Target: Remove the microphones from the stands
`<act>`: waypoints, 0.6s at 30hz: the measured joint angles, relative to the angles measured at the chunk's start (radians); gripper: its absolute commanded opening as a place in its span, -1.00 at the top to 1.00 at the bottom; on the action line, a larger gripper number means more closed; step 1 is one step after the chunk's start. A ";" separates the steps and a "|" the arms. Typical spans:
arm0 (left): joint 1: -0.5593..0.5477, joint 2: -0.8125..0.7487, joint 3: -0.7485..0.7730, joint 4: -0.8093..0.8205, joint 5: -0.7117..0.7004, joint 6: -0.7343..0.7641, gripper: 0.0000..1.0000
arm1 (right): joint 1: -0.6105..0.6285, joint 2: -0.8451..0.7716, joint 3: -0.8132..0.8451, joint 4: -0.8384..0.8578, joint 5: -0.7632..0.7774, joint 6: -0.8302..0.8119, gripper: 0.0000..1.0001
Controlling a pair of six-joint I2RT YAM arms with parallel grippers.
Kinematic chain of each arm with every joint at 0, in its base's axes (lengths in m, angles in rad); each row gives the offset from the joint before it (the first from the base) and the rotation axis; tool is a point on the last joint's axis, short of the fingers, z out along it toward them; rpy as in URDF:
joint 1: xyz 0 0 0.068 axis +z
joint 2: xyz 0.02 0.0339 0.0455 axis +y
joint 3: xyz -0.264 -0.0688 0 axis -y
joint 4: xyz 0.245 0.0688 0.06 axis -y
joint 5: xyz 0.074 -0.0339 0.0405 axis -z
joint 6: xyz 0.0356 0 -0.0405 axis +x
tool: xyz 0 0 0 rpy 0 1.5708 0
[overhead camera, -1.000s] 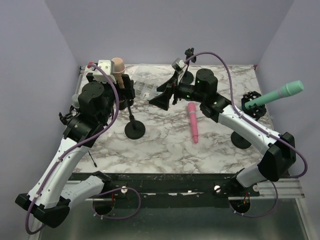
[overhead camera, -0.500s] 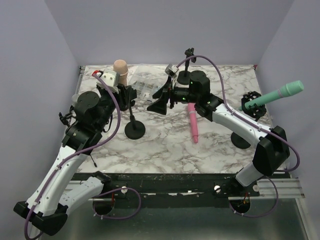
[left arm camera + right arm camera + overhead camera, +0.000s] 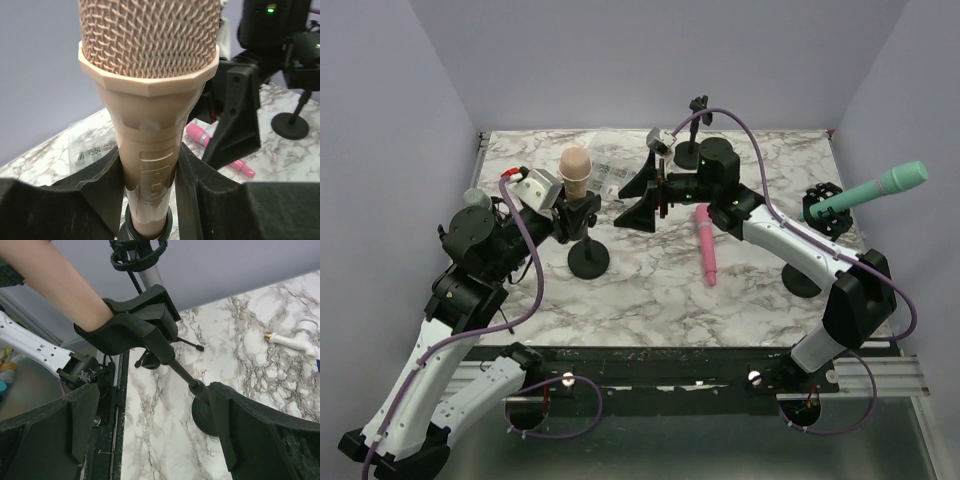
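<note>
A tan microphone (image 3: 575,163) stands upright in the clip of a black stand (image 3: 588,260) at the left middle of the marble table. My left gripper (image 3: 575,213) is shut on the microphone's body just above the clip. In the left wrist view both pads press the microphone (image 3: 150,120) below its mesh head, with the clip ring (image 3: 124,227) underneath. To the right of the stand, my right gripper (image 3: 641,197) is open and holds nothing. In the right wrist view the stand's pole (image 3: 181,374) runs close to the right finger (image 3: 240,430).
A pink microphone (image 3: 705,245) lies on the table (image 3: 650,290) right of the stand. A green microphone (image 3: 880,187) sits in a stand at the right edge. An empty stand (image 3: 694,112) is at the back. A clear packet (image 3: 610,175) lies behind the tan microphone.
My left gripper has shut on the tan microphone, and the arm has swung right with the microphone's head. My right gripper has shifted left toward the stand, still open.
</note>
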 measured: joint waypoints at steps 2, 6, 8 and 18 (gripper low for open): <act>0.000 -0.011 0.000 0.000 0.051 0.008 1.00 | 0.000 0.000 0.012 0.002 -0.012 0.000 -1.00; -0.011 -0.017 0.000 0.001 0.113 0.019 1.00 | 0.005 0.000 0.021 0.023 -0.031 0.000 -1.00; -0.016 -0.016 0.000 0.000 0.121 0.025 1.00 | 0.013 0.003 0.026 0.031 -0.030 0.000 -1.00; -0.037 -0.014 0.000 -0.002 0.027 0.035 1.00 | 0.045 0.112 0.093 0.113 -0.030 0.036 -1.00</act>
